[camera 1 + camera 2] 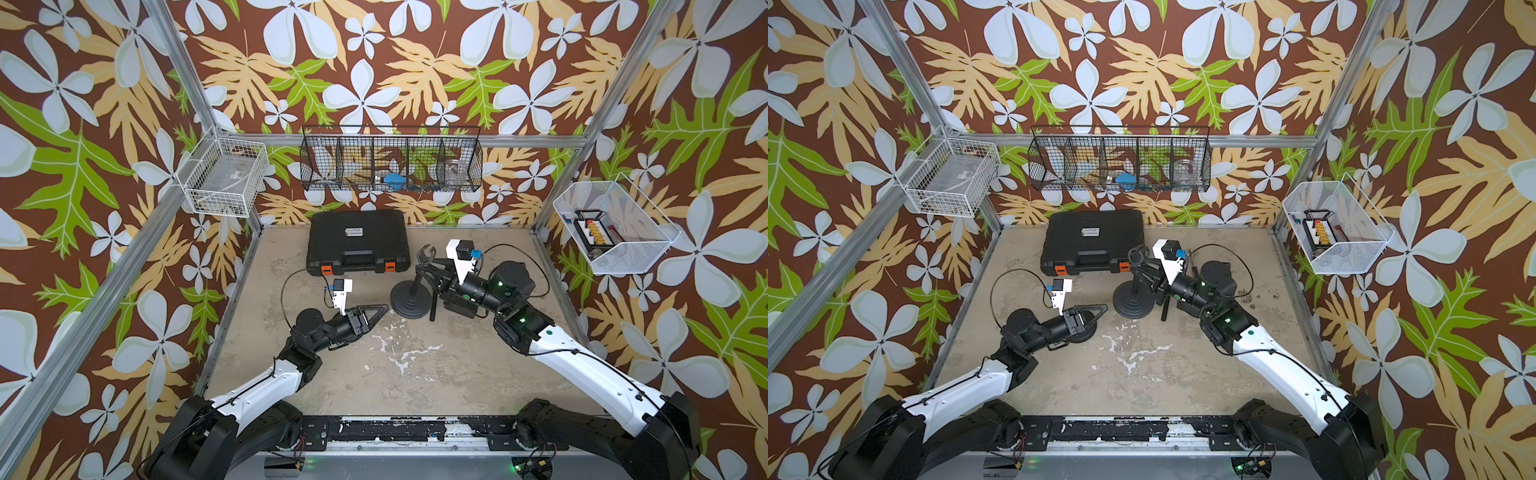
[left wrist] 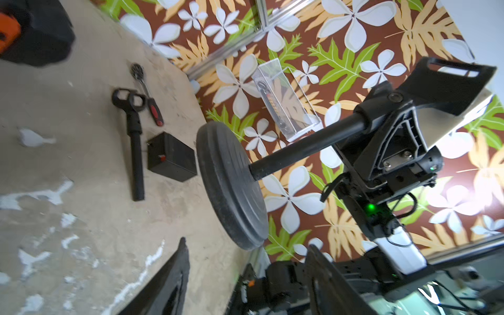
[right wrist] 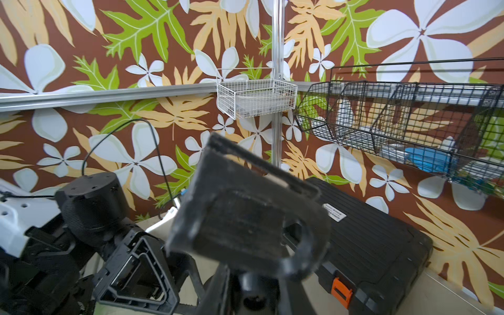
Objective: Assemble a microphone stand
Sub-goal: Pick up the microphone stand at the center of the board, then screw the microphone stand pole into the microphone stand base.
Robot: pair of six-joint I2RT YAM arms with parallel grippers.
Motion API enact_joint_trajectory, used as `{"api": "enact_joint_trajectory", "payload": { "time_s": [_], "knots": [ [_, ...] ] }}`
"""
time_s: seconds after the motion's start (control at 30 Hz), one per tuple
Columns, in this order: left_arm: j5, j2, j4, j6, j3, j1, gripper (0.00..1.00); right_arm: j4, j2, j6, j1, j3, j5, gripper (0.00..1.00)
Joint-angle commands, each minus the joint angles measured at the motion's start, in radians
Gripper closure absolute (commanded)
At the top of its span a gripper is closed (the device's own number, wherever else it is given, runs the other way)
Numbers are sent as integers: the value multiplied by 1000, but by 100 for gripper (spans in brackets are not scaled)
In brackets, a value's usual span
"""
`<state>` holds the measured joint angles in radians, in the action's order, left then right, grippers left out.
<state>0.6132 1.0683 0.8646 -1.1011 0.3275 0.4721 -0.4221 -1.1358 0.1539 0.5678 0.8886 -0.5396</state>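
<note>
Assembly looks to be at the joining step. The round base (image 1: pixel 405 308) hangs above the middle of the table (image 1: pixel 415 374) with its pole (image 2: pixel 300 144) upright. The right gripper (image 1: pixel 427 272), reaching in from 3 o'clock, has its fingers clamped on the pole's top. The left gripper (image 1: pixel 378 313) hovers at 9 o'clock of the base, its fingers (image 2: pixel 169 283) spread wide and empty.

The upper section (image 2: pixel 135 158), a slim rod ending in a forked clip (image 2: pixel 128 98), lies flat at 3 o'clock of the base, under the right arm, with the clip toward 12.

The base is a matte black disc stepped in concentric rings, and it looks heavy. The pole is smooth, and the table is scuffed, chalky beige. A ridged hard-plastic case (image 1: pixel 357 241) sits at 11 o'clock.
</note>
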Motion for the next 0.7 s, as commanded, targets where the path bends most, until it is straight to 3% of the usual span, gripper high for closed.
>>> {"api": "enact_joint_trajectory", "payload": {
  "time_s": [0.0, 0.4, 0.67],
  "knots": [
    [94, 4, 33, -159, 10, -3, 32, -98, 7, 69, 0, 19, -88, 100],
    [181, 30, 24, -279, 43, 13, 33, -223, -1, 131, 1, -16, -210, 100],
    [170, 62, 2, -285, 73, 40, 49, -212, -2, 79, 30, -20, -189, 100]
  ]
}}
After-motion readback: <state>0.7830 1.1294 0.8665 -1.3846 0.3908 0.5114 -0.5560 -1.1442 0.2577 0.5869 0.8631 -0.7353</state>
